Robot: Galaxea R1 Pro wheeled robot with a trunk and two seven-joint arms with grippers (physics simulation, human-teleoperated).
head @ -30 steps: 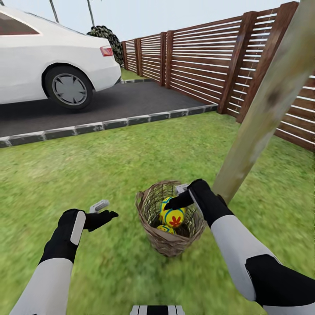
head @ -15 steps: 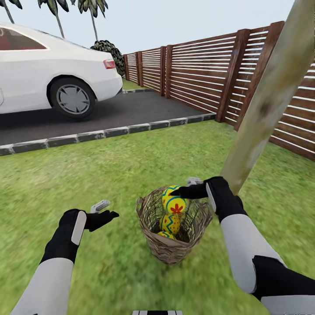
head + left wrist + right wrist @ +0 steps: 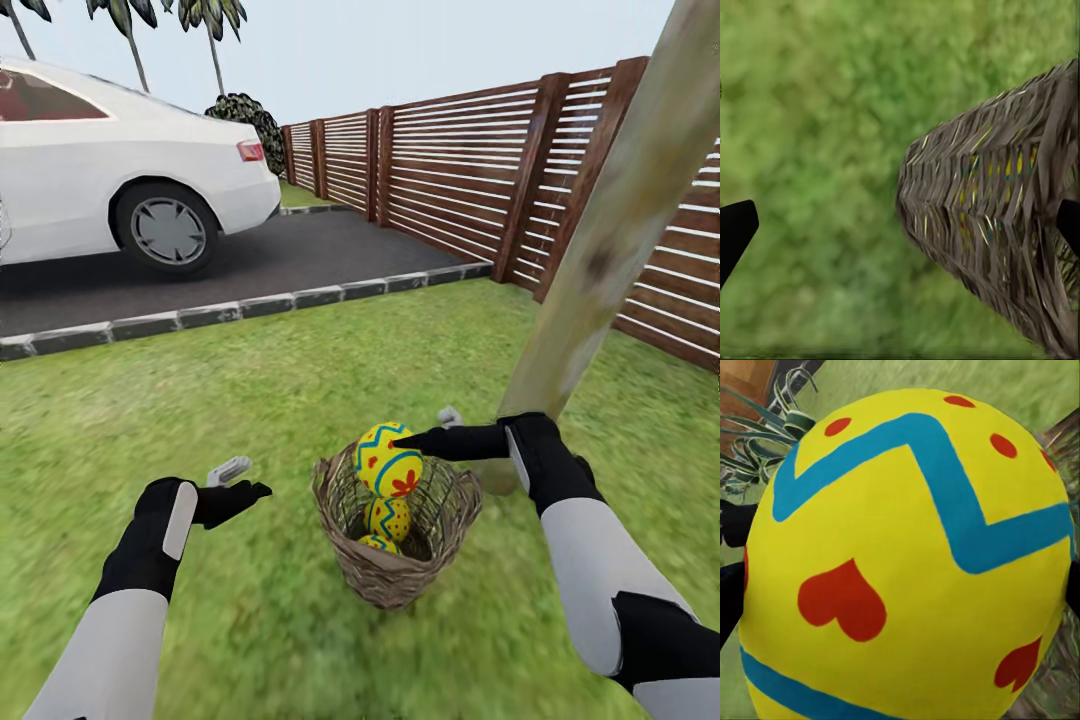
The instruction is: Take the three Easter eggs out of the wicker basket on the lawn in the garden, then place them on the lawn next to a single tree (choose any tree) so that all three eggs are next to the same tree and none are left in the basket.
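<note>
The wicker basket (image 3: 395,570) stands on the lawn (image 3: 250,390) just in front of me, close to the foot of the leaning tree (image 3: 610,230). My right gripper (image 3: 420,432) is shut on one yellow Easter egg (image 3: 388,462), held just above the basket's rim; in the right wrist view that egg (image 3: 907,562) sits between the dark fingers. Two more eggs (image 3: 390,517) (image 3: 378,543) lie inside the basket. My left gripper (image 3: 243,480) hovers open and empty over the grass, left of the basket (image 3: 997,202).
A white car (image 3: 100,170) is parked on the dark driveway (image 3: 300,245), edged by a grey stone curb (image 3: 250,305). A brown slatted fence (image 3: 450,160) runs along the right behind the tree. Open grass spreads to the left and around the trunk.
My right gripper has risen with the egg, from inside the basket to above its rim, and drifted right. The head view tilted up a little. The left arm stayed put.
</note>
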